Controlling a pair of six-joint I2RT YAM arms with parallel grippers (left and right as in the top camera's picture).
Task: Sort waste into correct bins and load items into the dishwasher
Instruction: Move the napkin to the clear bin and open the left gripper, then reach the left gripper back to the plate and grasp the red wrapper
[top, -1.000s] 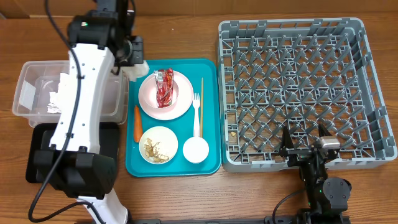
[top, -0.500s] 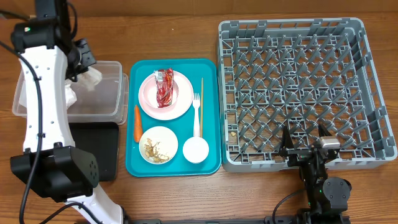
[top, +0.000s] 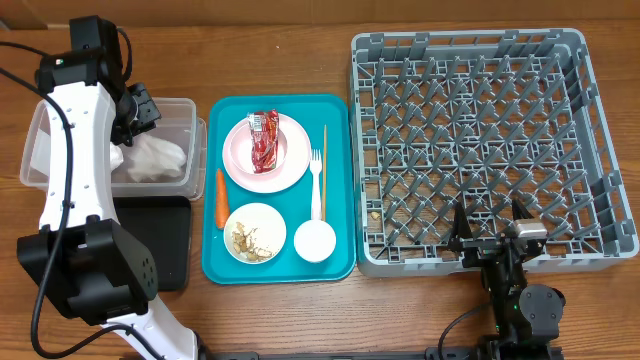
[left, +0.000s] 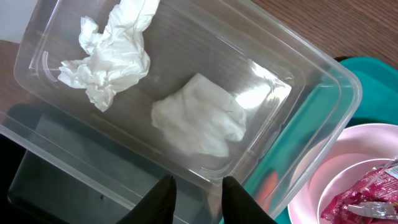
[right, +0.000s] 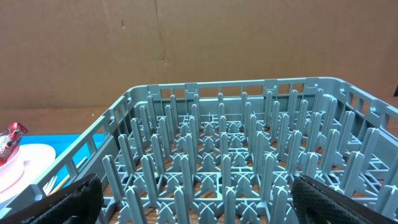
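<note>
"White napkins (left: 109, 53): how many are in the clear tub (top: 196, 125)?"

"Two. One lies crumpled toward a corner of the tub, and the other lies flatter near the middle of its floor. The left gripper (left: 198, 186) hangs above the tub's wall with its fingers a little apart and nothing between them."

"Which step is that?"

"I judge it the napkin part of the waste sorting, at the drop. The next move calls for raising the left arm clear of the tub and crossing to the teal tray (top: 338, 106), where the rest waits."

"And what is the rest?"

"There is one red wrapper (top: 264, 140), on the one pink plate (top: 240, 162) at the tray's far left corner. One carrot (top: 220, 197) lies along the left edge. One bowl (top: 231, 221) holding pale scraps (top: 250, 238) sits at the near left corner, and one white cup (top: 314, 240) at the near right corner. One fork (top: 317, 185) and one wooden stick (top: 324, 150) lie lengthwise by the right edge. The wrapper looks light and crinkly, so it probably needs a pinch from above that doesn't shove the plate."

"What about the bins and the rack?"

"There is one tub and one black tray (top: 170, 240), both at the table's (top: 300, 50) left edge, with the tray nearer and partly under the arm. One grey dish rack (top: 470, 38) stands toward the right edge, and I see no dish in it."

"And the right gripper (top: 490, 222)?"

"It is spread wide and empty, at the rack's near edge."
</note>
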